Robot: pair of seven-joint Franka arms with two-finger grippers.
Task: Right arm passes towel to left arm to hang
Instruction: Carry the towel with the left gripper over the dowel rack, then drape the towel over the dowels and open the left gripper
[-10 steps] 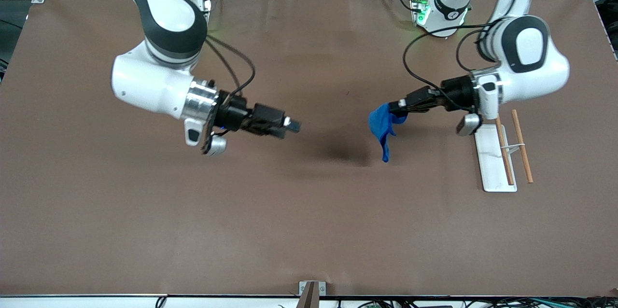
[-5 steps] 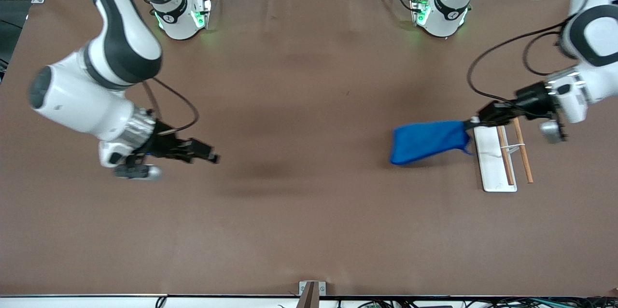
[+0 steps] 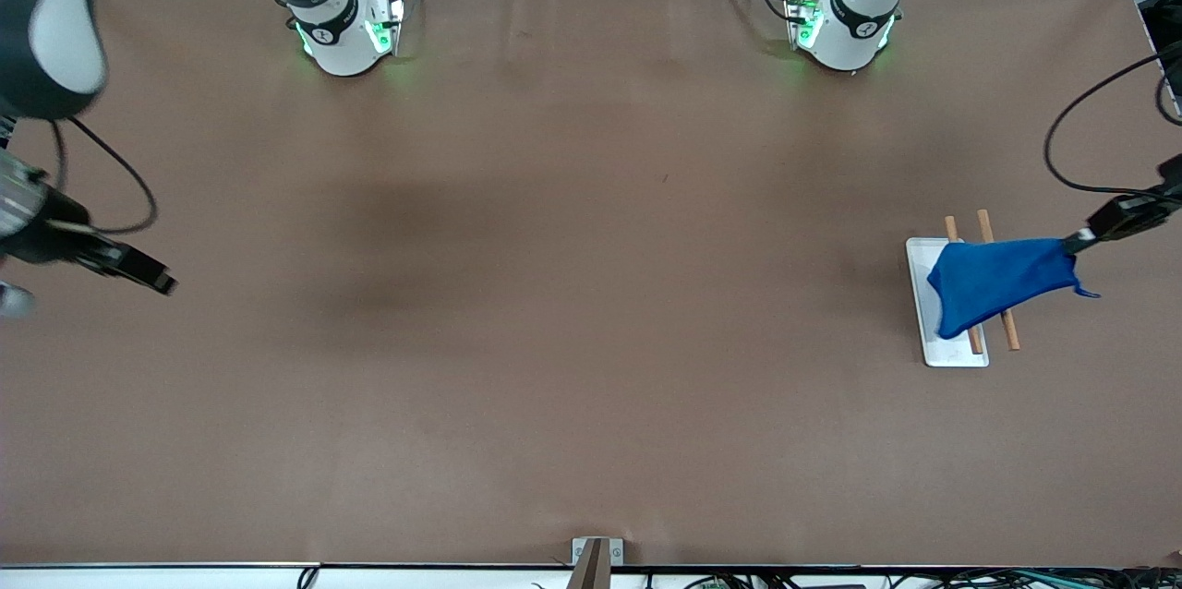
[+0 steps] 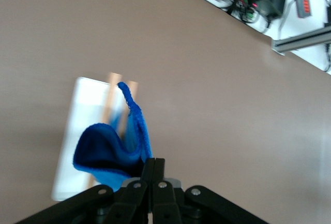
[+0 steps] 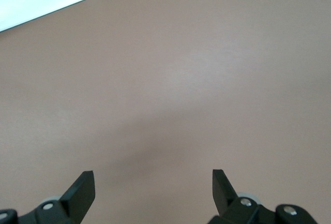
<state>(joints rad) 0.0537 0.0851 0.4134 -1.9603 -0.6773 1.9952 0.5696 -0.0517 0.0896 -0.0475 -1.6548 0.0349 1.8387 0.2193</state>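
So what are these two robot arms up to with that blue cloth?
The left hand is shut on one corner of the blue towel and holds it in the air over a small rack with two wooden rods, at the left arm's end of the table. The towel hangs across the rods but is not let go. The right hand is open and empty, still moving away over the bare table at the right arm's end.

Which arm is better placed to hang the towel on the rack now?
The left. Its gripper is shut on the towel, which hangs right over the rack. The right gripper is open, holding nothing, over bare table at the right arm's end.
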